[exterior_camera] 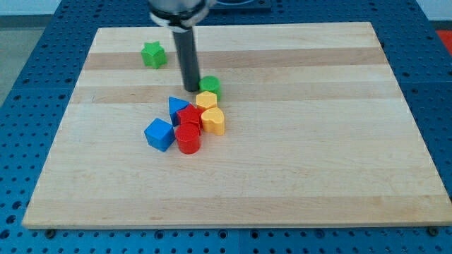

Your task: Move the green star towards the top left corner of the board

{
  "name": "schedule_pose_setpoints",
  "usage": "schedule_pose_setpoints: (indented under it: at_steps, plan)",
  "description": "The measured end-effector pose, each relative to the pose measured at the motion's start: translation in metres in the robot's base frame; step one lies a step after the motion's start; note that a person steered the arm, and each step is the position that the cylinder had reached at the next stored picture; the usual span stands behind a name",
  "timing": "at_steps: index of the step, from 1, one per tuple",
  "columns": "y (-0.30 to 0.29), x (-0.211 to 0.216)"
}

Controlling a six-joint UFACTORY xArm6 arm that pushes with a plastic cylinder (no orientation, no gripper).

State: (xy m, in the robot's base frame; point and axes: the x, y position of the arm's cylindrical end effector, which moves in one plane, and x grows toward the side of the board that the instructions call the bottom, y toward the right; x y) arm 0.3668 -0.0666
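Observation:
The green star (153,54) lies near the view's top left of the wooden board (296,162), apart from the other blocks. My tip (192,88) stands to the lower right of the star, well apart from it, and right beside the left side of a green round block (211,86). Below the tip is a cluster: a yellow block (206,100), a yellow heart-like block (213,121), a blue triangular block (177,108), a red block (189,118), a red cylinder (188,139) and a blue cube (159,134).
The board lies on a blue perforated table (28,85). The arm's dark rod (188,56) rises from the tip to the view's top edge, just right of the star.

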Motion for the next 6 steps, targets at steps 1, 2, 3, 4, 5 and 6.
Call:
schedule_pose_setpoints:
  at_steps: [1, 2, 3, 4, 5, 6]
  plan:
    - [-0.006, -0.034]
    - [-0.014, -0.035]
    - [-0.044, -0.052]
    - [-0.067, -0.072]
    - [-0.076, -0.086]
    - [-0.089, -0.086]
